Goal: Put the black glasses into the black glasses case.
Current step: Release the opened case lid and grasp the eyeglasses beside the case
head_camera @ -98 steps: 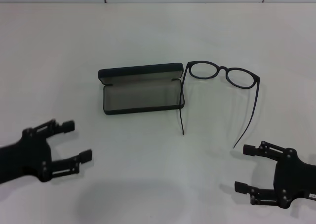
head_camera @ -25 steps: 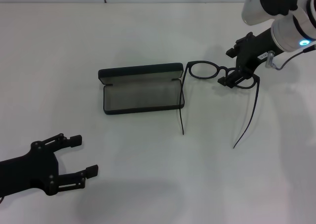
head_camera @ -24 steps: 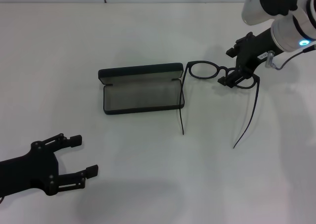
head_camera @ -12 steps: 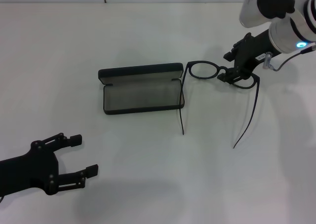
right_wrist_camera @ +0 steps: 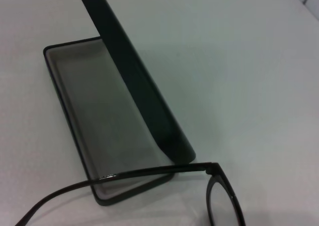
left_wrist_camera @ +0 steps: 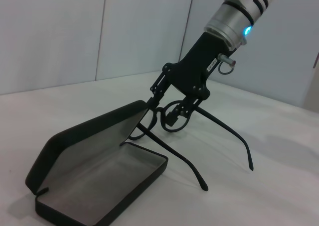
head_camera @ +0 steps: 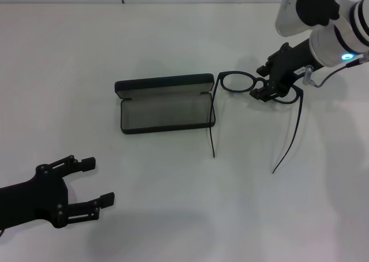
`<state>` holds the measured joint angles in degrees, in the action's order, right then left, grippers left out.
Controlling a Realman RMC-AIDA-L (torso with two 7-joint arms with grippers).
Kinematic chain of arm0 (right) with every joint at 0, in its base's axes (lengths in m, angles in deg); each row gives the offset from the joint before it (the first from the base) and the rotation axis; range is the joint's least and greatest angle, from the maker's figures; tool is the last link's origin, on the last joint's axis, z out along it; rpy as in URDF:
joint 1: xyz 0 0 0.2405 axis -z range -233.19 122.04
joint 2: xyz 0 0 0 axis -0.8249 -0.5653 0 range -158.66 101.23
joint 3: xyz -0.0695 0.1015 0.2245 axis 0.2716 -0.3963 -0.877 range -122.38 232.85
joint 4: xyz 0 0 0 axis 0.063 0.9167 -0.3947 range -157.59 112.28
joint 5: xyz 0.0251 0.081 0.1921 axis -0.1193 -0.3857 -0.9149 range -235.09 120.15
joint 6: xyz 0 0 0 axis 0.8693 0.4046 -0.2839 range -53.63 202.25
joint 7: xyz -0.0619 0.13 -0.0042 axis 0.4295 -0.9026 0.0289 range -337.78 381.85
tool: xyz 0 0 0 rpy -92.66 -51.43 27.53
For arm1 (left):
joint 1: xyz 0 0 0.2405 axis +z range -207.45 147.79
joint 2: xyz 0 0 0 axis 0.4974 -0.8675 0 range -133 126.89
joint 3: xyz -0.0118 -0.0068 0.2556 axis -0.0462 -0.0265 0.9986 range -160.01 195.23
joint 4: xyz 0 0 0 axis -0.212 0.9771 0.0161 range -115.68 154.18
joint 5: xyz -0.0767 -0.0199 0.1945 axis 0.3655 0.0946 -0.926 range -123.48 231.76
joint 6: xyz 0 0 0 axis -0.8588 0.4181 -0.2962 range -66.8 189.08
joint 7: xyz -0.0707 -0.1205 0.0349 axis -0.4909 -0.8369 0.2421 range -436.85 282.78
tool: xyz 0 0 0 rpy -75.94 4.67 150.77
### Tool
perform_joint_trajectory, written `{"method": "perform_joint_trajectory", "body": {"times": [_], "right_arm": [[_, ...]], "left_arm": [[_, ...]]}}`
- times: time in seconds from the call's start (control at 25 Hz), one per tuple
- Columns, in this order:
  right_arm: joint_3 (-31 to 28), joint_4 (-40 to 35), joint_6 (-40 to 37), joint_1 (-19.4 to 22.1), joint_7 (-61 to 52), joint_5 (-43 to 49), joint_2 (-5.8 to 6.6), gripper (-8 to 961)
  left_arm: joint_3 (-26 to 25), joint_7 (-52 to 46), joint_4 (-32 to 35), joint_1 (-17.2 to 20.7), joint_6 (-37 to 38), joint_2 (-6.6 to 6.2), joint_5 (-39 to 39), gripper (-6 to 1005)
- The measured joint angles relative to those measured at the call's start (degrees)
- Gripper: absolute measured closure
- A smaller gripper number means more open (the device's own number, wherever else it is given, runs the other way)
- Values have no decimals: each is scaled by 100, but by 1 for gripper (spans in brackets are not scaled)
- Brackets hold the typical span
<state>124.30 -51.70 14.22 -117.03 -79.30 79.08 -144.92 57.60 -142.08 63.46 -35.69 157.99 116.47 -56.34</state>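
Black glasses (head_camera: 258,86) at right tool (head_camera: 260,84) (grey case lining (right_wrist_camera: 94,116) in head view too)

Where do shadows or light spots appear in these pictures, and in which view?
Head view: faint shadows lie on the white table beside the black glasses, and a blue light glows on the right arm above the right gripper. Left wrist view: the same light glows.

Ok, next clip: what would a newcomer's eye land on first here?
Probably the right gripper, reaching in from the far right and set down at the bridge of the black glasses, which lie unfolded on the white table. Next, the black glasses case just to their left, lid open and grey inside empty. The left gripper sits open at the near left.
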Motion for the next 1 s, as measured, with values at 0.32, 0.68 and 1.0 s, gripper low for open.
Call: {"method": "perform_joint_trajectory", "body": {"times": [0.32, 0.68, 1.0], "right_arm": [[2, 13, 15, 29, 0, -24, 2, 442], [158, 7, 22, 48, -1, -24, 1, 529], [294, -56, 0, 65, 0, -24, 2, 792]], "left_arm": [[0, 6, 0, 6, 0, 0, 0, 196], [-19, -5, 0, 16, 0, 0, 0, 202], [-21, -2, -2, -2, -25, -5, 0, 208]]}}
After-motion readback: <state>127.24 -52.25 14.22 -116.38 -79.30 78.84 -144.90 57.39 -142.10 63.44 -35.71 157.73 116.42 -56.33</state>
